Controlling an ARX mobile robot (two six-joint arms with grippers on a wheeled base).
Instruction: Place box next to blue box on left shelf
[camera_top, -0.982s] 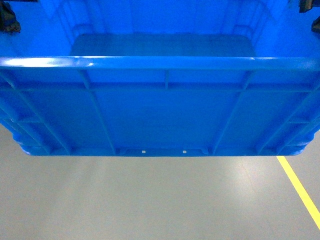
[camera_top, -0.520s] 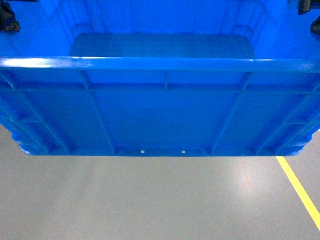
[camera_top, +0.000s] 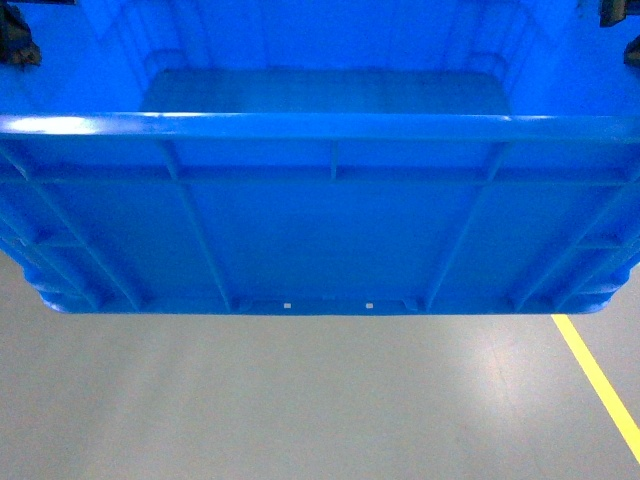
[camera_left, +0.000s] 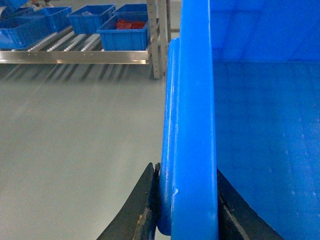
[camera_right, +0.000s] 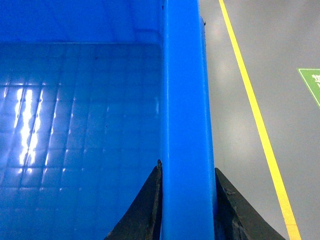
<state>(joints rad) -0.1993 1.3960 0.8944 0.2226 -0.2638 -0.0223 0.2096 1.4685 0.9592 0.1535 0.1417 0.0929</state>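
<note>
carrying the box (camera_top: 330, 230) with both arms is the step in hand, and the box is hanging in the air above the grey floor (camera_top: 300, 400), not yet on the left shelf (camera_left: 75, 52). the left gripper (camera_left: 185, 210) is clamping the left rim of the box, one finger outside the wall and one inside. the right gripper (camera_right: 186, 205) is doing the same on the right rim. both are pressing tight against the plastic, with no gap showing.

in the left wrist view the shelf is standing far away on the left, with its roller rails and several small blue boxes (camera_left: 124, 32) already sitting on it. one of them is holding something red.

to do this step well, i think the two arms should be moving together at the same speed, so the box is staying level and the rim is not sliding out of the fingers. the grip is only on the thin rims, so any twisting or sudden stopping of the base could be loosening it. the base should be turning slowly to the left, keeping away from the yellow line (camera_top: 600, 375) on the right, and coming to the shelf with the box bottom a little higher than the rollers.
</note>
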